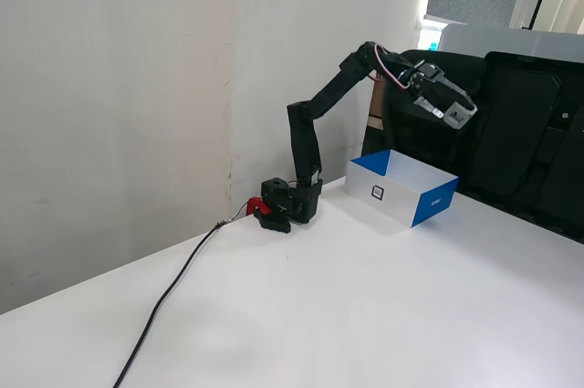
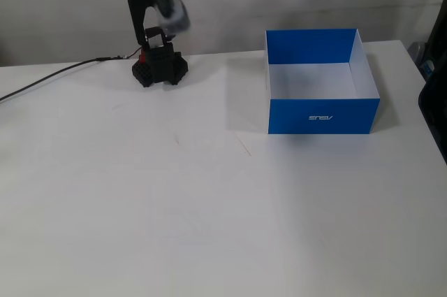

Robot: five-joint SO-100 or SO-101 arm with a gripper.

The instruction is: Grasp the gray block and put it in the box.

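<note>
Holding the block (image 1: 453, 114): gripper (image 1: 459, 114) is closed on it, fingers clamped on either side, arm (image 1: 321, 107) stretched high and bent down toward the gripper. From the side, the gripper sits up in the air above the far part of the box (image 1: 399, 203), well clear of its rim. From the front view the gripper (image 2: 176, 19) is blurred, gray block (image 2: 177, 17) at its tip, well left of the box (image 2: 322, 114). Box interior looks bare white. Cable (image 1: 173, 294) trails from the base (image 1: 285, 205) across the table (image 1: 347, 315). Dark chairs (image 1: 511, 132) behind the box.
</note>
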